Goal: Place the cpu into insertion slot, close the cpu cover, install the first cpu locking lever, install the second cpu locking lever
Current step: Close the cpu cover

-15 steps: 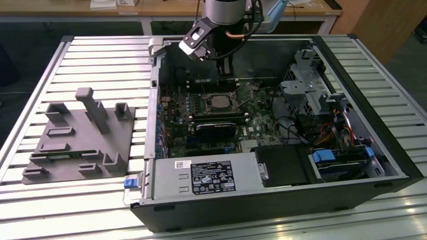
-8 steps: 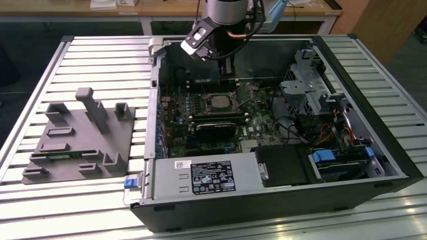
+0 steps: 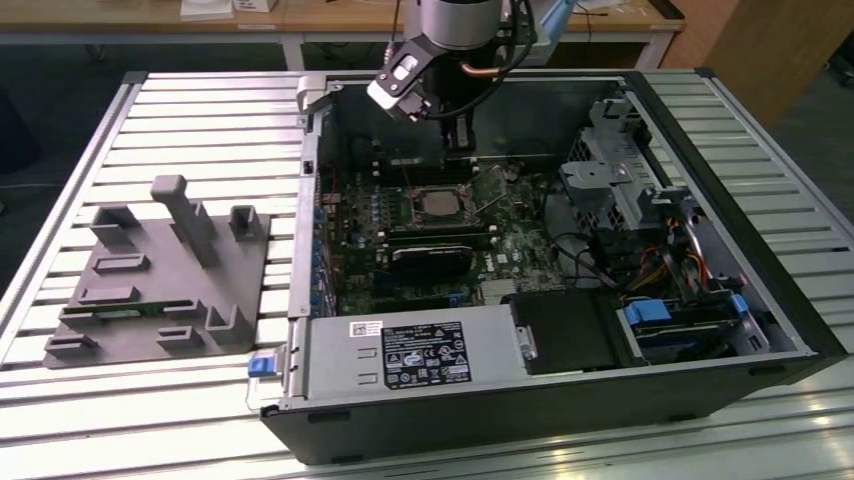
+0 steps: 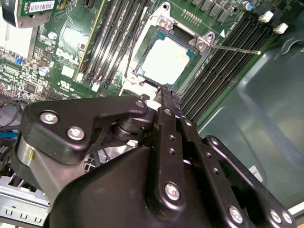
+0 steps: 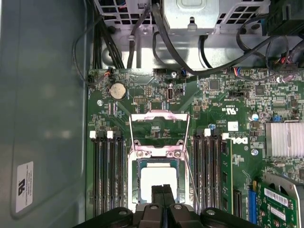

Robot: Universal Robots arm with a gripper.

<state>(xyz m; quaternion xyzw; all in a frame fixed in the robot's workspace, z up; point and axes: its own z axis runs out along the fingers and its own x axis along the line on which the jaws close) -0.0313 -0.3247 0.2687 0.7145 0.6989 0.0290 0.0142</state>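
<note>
Cpu point(image 5: 159, 183) noted seated in insertion slot point(image 5: 134, 176); cpu cover point(image 5: 159, 115) hinged up, open. Gripper point(image 5: 164, 191) jaws closed, nothing held, poised just over the cpu's edge. Risk judged: chip scraped or unseated by off-line descent; loose locking lever point(image 4: 232, 49) snagged.

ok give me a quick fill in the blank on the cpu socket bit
1. The cpu lies ___ the insertion slot.
2. The cpu cover is ___, swung back off the chip.
3. The gripper hangs at the cpu's edge with its fingers ___.
Missing words: in; open; shut.
</note>
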